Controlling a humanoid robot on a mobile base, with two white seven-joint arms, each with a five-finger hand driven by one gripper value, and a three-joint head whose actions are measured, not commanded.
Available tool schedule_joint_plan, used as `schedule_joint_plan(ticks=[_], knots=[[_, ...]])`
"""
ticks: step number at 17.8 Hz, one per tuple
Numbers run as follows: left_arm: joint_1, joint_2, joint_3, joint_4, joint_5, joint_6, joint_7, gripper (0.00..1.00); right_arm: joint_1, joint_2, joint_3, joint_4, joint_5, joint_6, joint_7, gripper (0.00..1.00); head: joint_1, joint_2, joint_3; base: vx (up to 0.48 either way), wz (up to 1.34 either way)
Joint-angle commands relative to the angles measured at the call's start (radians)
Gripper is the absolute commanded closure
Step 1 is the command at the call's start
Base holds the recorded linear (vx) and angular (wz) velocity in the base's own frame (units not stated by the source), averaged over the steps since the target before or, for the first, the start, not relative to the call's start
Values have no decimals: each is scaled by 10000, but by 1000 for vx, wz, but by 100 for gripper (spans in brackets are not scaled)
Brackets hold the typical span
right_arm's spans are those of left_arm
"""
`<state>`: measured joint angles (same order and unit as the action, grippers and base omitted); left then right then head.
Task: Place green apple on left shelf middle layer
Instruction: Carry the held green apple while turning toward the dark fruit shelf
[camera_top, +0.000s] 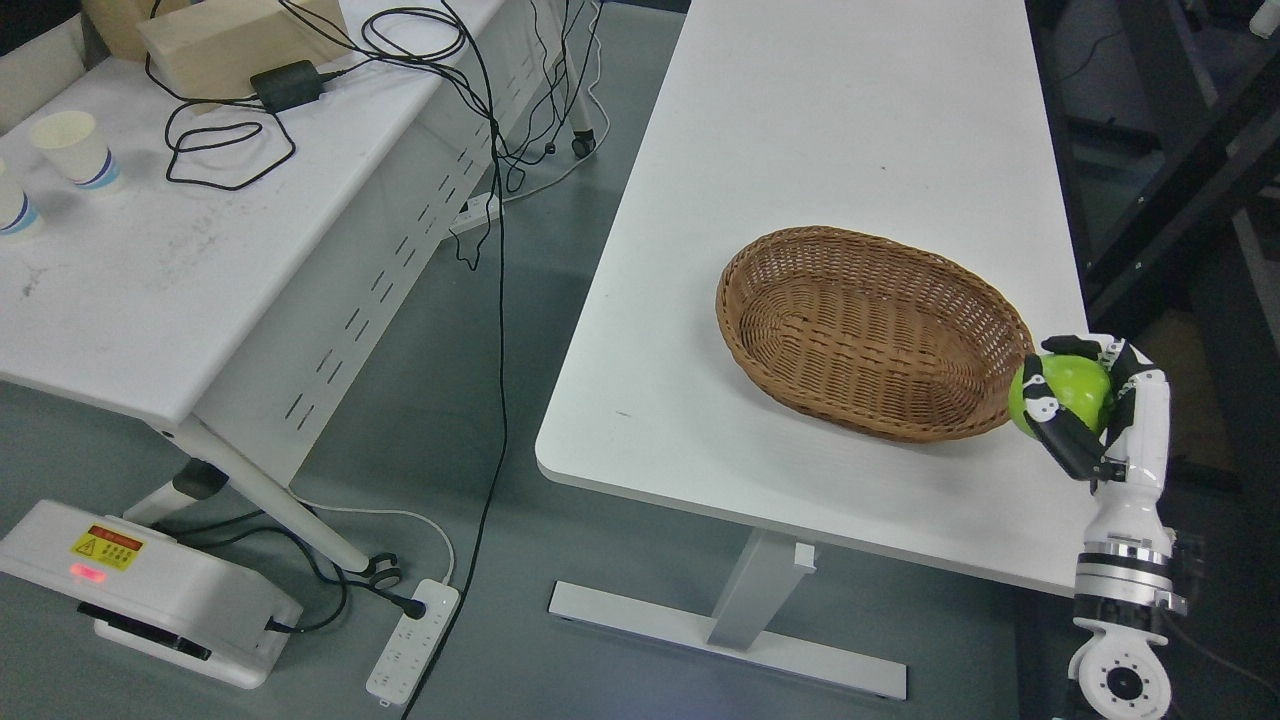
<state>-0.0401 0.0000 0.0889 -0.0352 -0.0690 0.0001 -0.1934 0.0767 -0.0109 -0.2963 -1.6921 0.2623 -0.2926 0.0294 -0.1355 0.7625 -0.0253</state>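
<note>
A green apple (1070, 392) is held in my right hand (1085, 400), whose black and white fingers (1062, 432) curl around it. The hand hangs over the right front edge of the white table (800, 150), just right of a brown wicker basket (870, 330). The basket holds nothing that I can see. My right arm rises from the lower right corner. No shelf shows in this view. My left arm is out of the picture.
A second white table (200, 280) stands at the left with paper cups (75, 150), a cardboard box (230, 40) and a black power adapter (285, 85). Cables hang between the tables. A power strip (412, 640) and a white device (150, 590) lie on the floor.
</note>
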Motion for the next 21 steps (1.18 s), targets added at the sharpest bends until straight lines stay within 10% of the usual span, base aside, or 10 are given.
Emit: schedule_joint_plan(ticks=[1, 21], knots=[[2, 174, 0, 0, 0, -16, 1, 0, 214, -65, 569, -45, 0, 26, -217, 100, 0, 0, 0, -58, -124], [2, 174, 0, 0, 0, -16, 1, 0, 460, -65, 1459, -30, 0, 88, -95, 100, 0, 0, 0, -74, -176]])
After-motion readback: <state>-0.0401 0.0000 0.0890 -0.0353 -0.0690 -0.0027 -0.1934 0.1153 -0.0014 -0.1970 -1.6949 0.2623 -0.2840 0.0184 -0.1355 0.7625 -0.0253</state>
